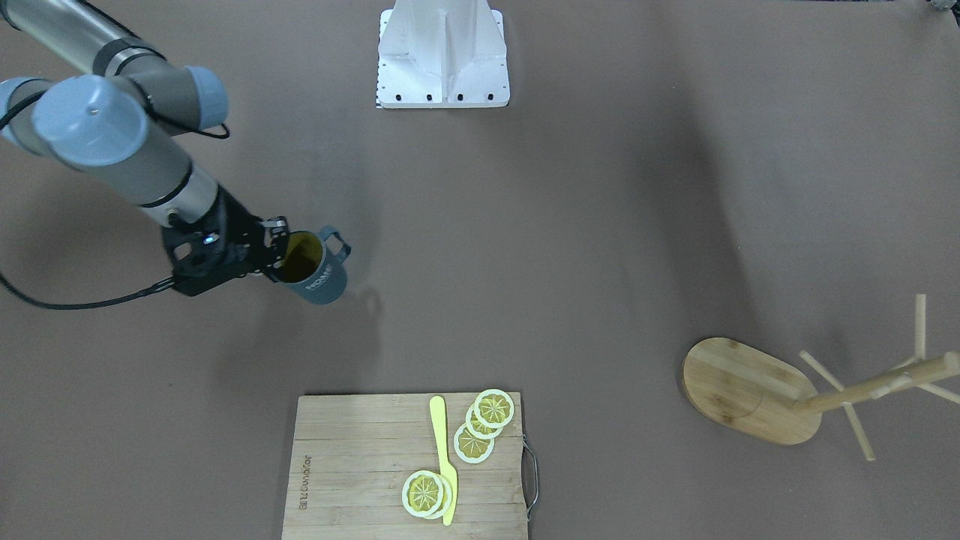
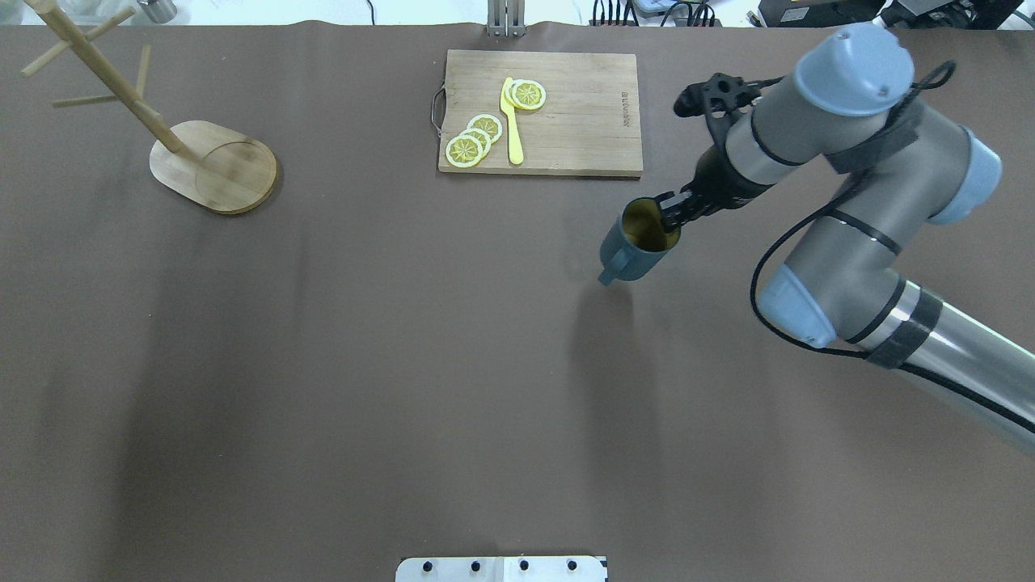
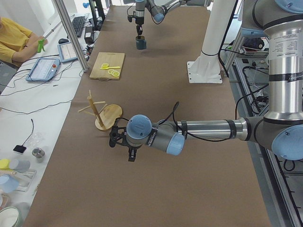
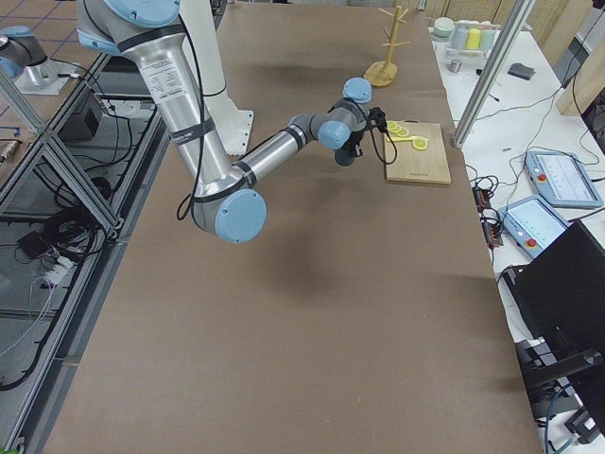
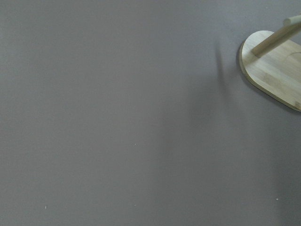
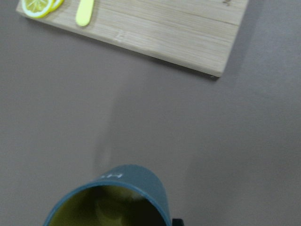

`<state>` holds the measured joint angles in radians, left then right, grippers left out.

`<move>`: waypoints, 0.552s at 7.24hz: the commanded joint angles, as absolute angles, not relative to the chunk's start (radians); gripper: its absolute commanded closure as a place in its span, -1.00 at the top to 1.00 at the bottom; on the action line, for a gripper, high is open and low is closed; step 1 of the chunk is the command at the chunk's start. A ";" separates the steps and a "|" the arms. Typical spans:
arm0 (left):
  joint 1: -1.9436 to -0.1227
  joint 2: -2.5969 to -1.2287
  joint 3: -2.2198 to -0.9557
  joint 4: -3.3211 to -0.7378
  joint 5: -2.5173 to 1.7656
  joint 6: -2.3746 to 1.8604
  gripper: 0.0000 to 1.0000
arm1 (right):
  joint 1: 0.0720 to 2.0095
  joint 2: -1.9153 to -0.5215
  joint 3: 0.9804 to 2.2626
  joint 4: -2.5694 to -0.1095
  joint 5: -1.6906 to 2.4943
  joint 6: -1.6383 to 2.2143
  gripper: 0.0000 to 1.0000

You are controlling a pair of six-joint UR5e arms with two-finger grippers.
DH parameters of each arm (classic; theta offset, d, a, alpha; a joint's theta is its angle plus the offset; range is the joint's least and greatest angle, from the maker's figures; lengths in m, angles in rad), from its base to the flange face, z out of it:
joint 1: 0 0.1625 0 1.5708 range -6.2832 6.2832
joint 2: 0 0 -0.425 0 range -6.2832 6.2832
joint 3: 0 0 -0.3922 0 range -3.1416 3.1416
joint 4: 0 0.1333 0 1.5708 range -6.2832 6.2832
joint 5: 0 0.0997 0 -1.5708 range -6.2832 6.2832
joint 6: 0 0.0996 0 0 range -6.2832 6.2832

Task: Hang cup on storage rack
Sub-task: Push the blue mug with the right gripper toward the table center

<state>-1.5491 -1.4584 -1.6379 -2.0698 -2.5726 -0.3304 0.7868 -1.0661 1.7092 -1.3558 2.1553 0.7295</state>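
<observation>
My right gripper (image 2: pixel 673 217) pinched the cup (image 2: pixel 627 255) by its rim — I needed to carry it slowly, handle first, to the storage rack (image 2: pixel 214 166).

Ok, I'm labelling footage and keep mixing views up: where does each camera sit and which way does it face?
Front-facing: across the table, facing the robot's base; right arm holds the cup.
Overhead: behind the robot, looking forward-down; right arm only.
Exterior left: table end by the left arm, looking along it.
Exterior right: opposite end; right arm nearest.
Left wrist: down at the rack; no robot parts.
Right wrist: down past the cup toward the cutting board.
Front-facing and overhead share cup, rack, cutting board.
</observation>
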 commanded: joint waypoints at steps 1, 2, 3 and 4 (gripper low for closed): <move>-1.400 -1.488 -1.635 -2.323 -2.577 -0.627 0.94 | 0.643 -0.947 1.761 -1.540 2.042 0.786 -1.00; -1.332 -1.518 -1.644 -2.407 -2.551 -0.706 0.93 | 0.587 -0.927 1.759 -1.540 1.995 0.870 -1.00; -1.294 -1.541 -1.657 -2.442 -2.546 -0.721 0.92 | 0.530 -0.920 1.752 -1.539 1.941 0.903 -1.00; -1.242 -1.599 -1.673 -2.444 -2.540 -0.738 0.91 | 0.493 -0.875 1.715 -1.537 1.906 0.949 -1.00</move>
